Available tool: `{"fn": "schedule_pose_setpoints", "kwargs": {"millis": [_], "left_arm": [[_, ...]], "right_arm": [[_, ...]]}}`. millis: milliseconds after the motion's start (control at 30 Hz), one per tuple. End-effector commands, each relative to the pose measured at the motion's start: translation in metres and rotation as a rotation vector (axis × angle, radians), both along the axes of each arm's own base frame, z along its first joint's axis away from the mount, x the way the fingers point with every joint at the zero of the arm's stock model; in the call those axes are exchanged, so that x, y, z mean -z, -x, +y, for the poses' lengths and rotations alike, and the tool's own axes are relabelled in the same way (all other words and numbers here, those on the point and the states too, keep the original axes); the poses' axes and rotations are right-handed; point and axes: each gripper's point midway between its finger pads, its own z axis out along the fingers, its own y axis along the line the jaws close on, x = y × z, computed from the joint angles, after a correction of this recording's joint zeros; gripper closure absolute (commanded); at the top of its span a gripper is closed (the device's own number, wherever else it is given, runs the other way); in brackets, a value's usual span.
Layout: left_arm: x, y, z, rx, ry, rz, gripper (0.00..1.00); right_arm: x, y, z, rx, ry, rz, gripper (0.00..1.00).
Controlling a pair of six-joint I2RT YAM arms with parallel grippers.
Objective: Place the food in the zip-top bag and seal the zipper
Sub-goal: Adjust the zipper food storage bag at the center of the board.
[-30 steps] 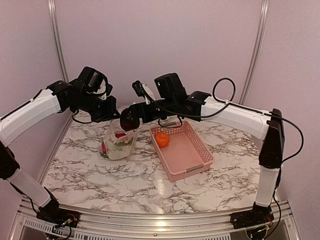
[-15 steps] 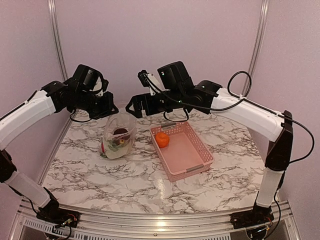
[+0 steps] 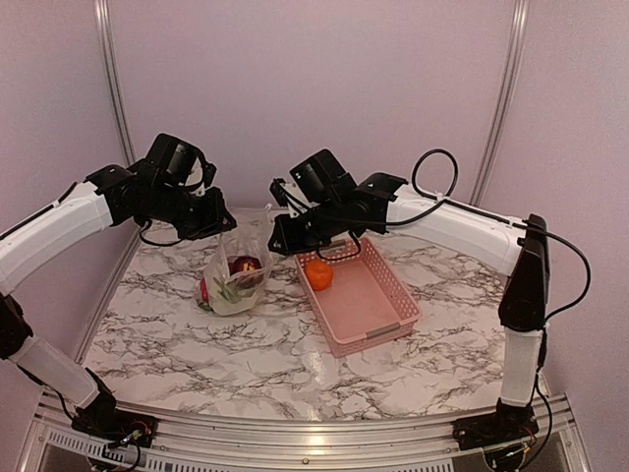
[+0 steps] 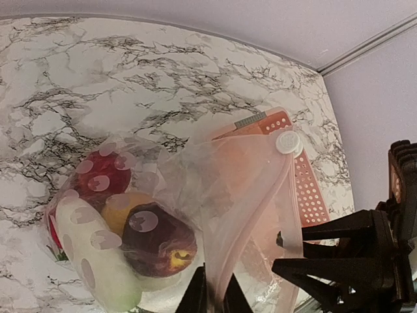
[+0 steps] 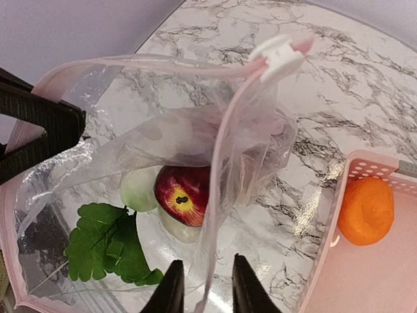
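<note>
Gone from the right gripper (image 3: 282,239) is the dark red fruit (image 3: 245,265) it carried a second ago. That fruit now lies inside the bag (image 3: 232,283), directly below the left gripper (image 3: 218,224), resting against a pale long vegetable (image 4: 98,261) and a yellow fruit (image 4: 120,212). The right gripper has since come down from above the bag's mouth to the side of the bag nearest the basket (image 3: 398,288). Its fingers, spread wide half a second ago, now stand partly drawn in. The right wrist view shows the bag's rim running up between them, with neither finger clearly pressing it, so nothing is held there.

The left gripper is slightly open around the opposite stretch of rim, holding the mouth up and open. The zipper (image 5: 130,62) is unsealed, and its white slider (image 5: 280,55) sits at the top of the raised rim, ahead of the right fingers.

One orange (image 3: 317,274) lies in the basket, just beside the right gripper on the side away from the bag. Filling therefore looks unfinished: the orange most likely has to go in before the zipper can be run shut.
</note>
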Motion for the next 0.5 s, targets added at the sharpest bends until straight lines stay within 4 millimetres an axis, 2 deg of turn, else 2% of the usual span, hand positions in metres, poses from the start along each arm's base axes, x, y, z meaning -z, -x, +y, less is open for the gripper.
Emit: {"fn": "schedule_pose_setpoints", "kwargs": {"millis": [0,33,167,300,467], "left_arm": [[-0.002,0.009,0.009,0.022,-0.037,-0.011,0.85],[0.0,0.011,0.01,0.032,-0.047,-0.003,0.83],[0.006,0.028,0.011,0.096,-0.079,0.046,0.77],[-0.001,0.042,0.01,0.131,-0.074,0.046,0.75],[-0.006,0.053,0.0,0.173,-0.071,0.055,0.7]], "right_arm": [[-0.007,-0.004,0.006,0.008,-0.045,0.066,0.96],[-0.012,-0.003,0.008,0.004,-0.06,0.067,1.0],[-0.033,-0.002,0.009,0.011,-0.106,0.059,1.0],[-0.053,0.0,0.007,0.02,-0.152,0.053,1.0],[-0.065,-0.002,0.009,0.011,-0.193,0.069,1.0]]}}
